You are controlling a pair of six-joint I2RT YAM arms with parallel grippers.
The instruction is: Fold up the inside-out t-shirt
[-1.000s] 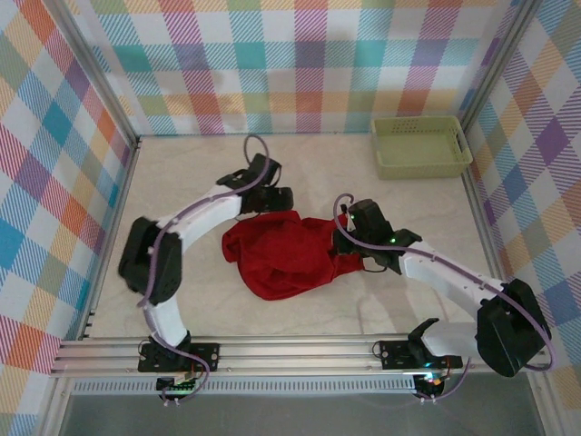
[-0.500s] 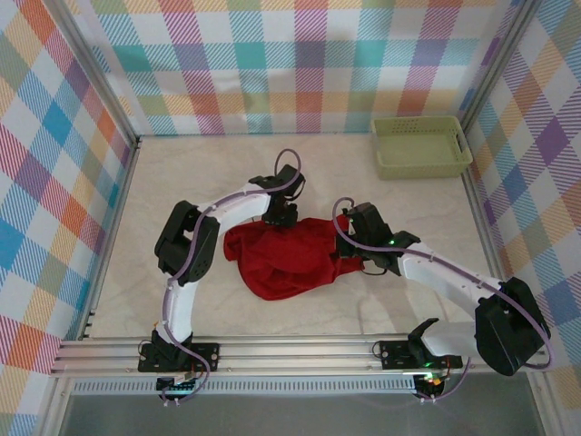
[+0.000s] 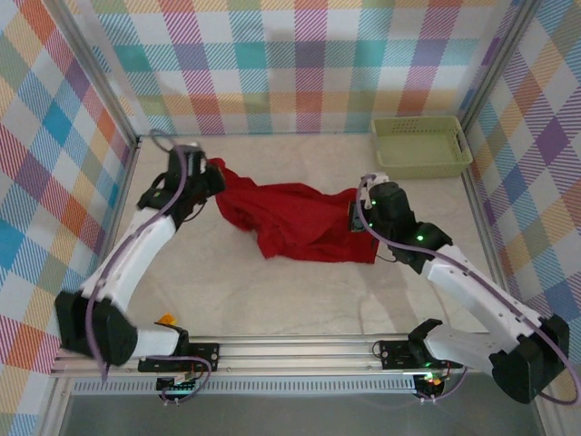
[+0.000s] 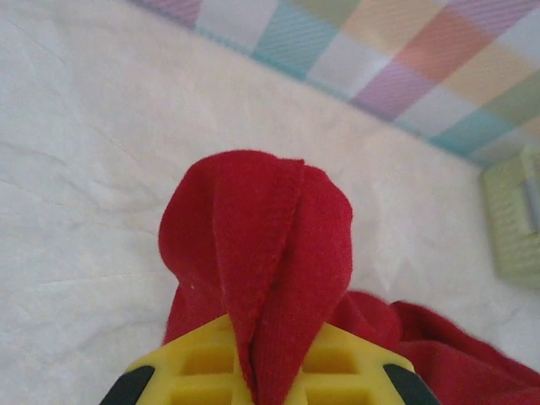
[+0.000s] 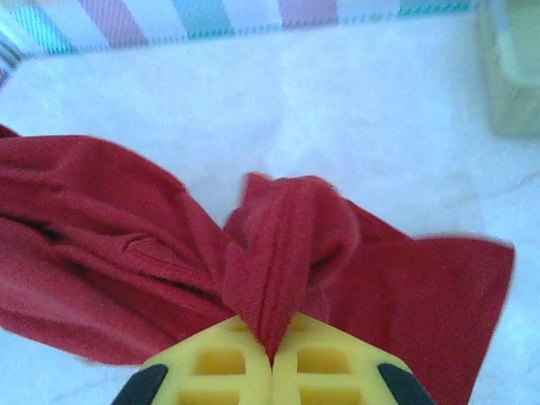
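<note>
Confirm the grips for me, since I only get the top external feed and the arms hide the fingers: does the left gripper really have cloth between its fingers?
Observer: Yes. In the left wrist view the left gripper has a folded bunch of the t-shirt clamped between its yellow fingers, and the bunch stands out beyond the tips.
Operator: And the right one?
Observer: The right gripper is shut on a gathered ridge of cloth, and the t-shirt fans out to both sides of it.
Operator: Is a hem in the left pinch?
Observer: A cloth edge that looks like a hem runs down the middle of that bunch into the fingers.
</note>
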